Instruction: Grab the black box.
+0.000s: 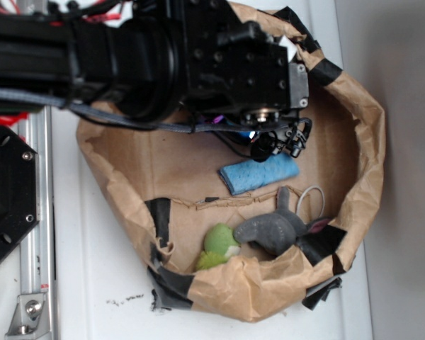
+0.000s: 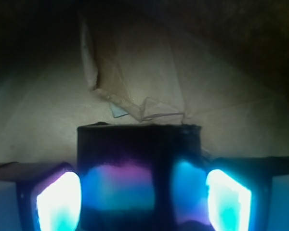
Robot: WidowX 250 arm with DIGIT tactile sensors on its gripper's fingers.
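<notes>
Overall, the white table (image 1: 92,269) carries 1 brown paper bag (image 1: 269,283) with its rim rolled down into a shallow basin, patched at several points with black tape (image 1: 159,216). A metal rail (image 1: 35,234) runs along the table's left edge, with a flat black plate with screws (image 1: 7,202) beside it.

The black robot arm (image 1: 127,49) reaches in from the upper left and covers the upper part of the bag. Its gripper (image 1: 280,142) hangs inside the bag, just above the upper end of a blue sponge (image 1: 258,173) that lies flat on the bag floor.

Below the sponge, near the bag's lower wall, lie 1 grey plush toy (image 1: 276,230) with long ears and 1 green ball-like item (image 1: 219,244), the 2 touching or nearly so. A thin white loop (image 1: 312,195) sits beside the toy's ear.

From the wrist view, the black box (image 2: 137,173) sits directly between the 2 fingers (image 2: 58,202), its glossy top showing blue and violet reflections. Both fingers glow bright cyan and stand close against the box's left and right sides. The jaws are narrow, set at about the box's width; whether they actually press on it cannot be told. The box rests low on the paper floor, with a creased paper fold (image 2: 135,91) behind it. From the exterior view the box is hidden under the arm.
</notes>
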